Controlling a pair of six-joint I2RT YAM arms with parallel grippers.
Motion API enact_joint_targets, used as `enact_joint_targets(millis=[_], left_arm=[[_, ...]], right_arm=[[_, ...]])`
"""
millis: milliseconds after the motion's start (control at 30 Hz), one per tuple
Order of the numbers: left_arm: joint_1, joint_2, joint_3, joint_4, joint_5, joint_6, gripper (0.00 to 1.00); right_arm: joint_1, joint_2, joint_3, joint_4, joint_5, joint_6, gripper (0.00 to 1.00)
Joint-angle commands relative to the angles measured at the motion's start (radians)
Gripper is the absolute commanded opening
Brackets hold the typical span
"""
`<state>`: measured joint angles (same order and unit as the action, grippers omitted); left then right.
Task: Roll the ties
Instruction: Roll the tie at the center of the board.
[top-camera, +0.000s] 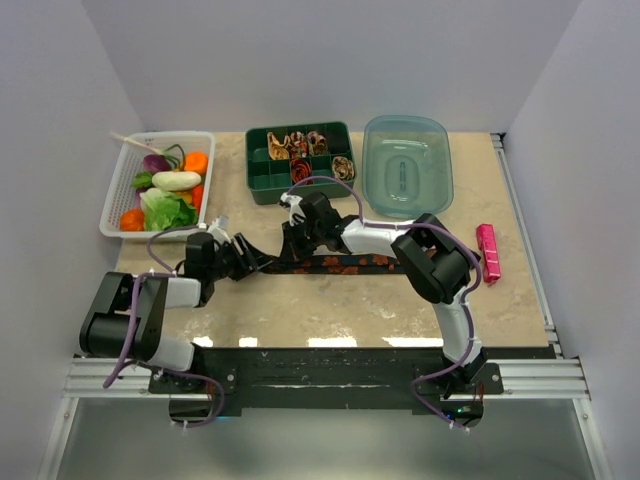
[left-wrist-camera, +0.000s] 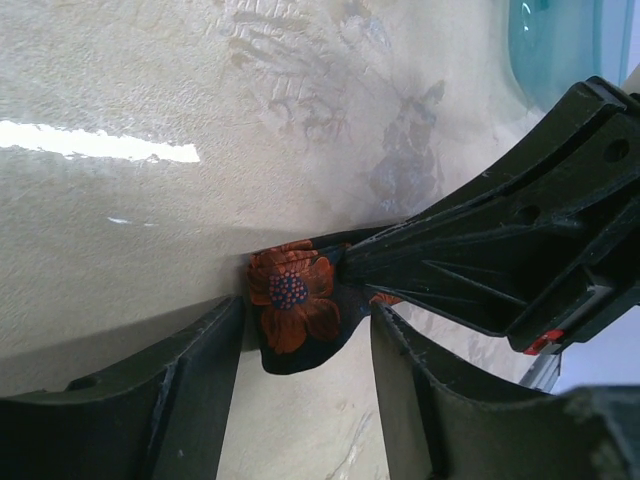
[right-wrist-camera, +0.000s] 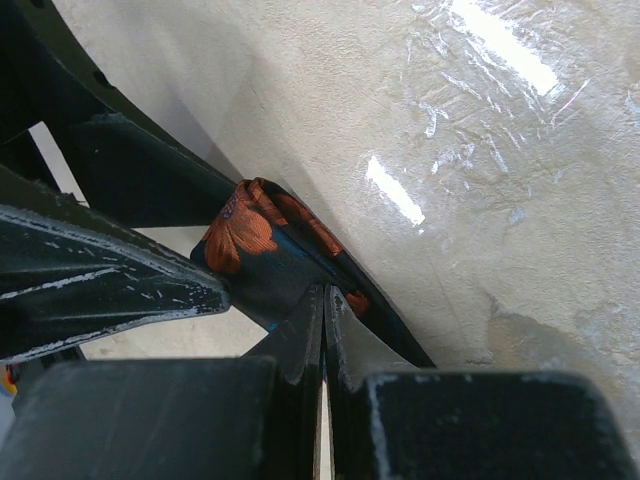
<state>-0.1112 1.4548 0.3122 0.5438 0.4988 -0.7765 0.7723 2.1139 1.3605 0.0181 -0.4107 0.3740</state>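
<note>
A long black tie with orange-red flowers (top-camera: 345, 264) lies flat across the middle of the table. My right gripper (top-camera: 291, 243) is shut on its left end; in the right wrist view the gripper (right-wrist-camera: 325, 300) pinches the fabric (right-wrist-camera: 262, 245). My left gripper (top-camera: 256, 263) is open, and the tie's tip (left-wrist-camera: 295, 310) lies between its spread fingers (left-wrist-camera: 190, 395). The right gripper's fingers (left-wrist-camera: 470, 265) reach in from the right in the left wrist view. Several coiled ties (top-camera: 300, 155) in tan, red and dark sit in a green compartment box (top-camera: 262, 178).
A white basket (top-camera: 117, 190) of toy vegetables stands at the back left. A clear teal tub (top-camera: 407, 165) stands at the back right, beside the green box. A small pink bar (top-camera: 488, 252) lies near the right edge.
</note>
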Motion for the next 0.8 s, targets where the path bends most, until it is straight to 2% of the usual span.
enact_joint_targets(millis=[0,333,567,733,767], left_arm=[[0.005,0.056,0.002,-0.018,0.011,-0.02,0.56],[0.005,0.095,-0.016,0.082,0.04,-0.059,0.44],[0.005,0.075,-0.001,0.091,0.043,-0.049,0.17],[0.005,0.05,0.014,0.035,0.024,-0.017,0.07],[0.005,0.042,0.021,0.015,0.02,-0.011,0.02]], right_arm=[[0.002,-0.012,-0.04,-0.038,0.041,-0.024,0.0],[0.004,-0.014,-0.037,-0.035,0.033,-0.024,0.0],[0.004,-0.031,-0.035,-0.027,0.016,-0.024,0.0],[0.002,-0.055,-0.024,-0.029,0.009,-0.021,0.0],[0.004,-0.058,-0.021,-0.032,0.007,-0.021,0.0]])
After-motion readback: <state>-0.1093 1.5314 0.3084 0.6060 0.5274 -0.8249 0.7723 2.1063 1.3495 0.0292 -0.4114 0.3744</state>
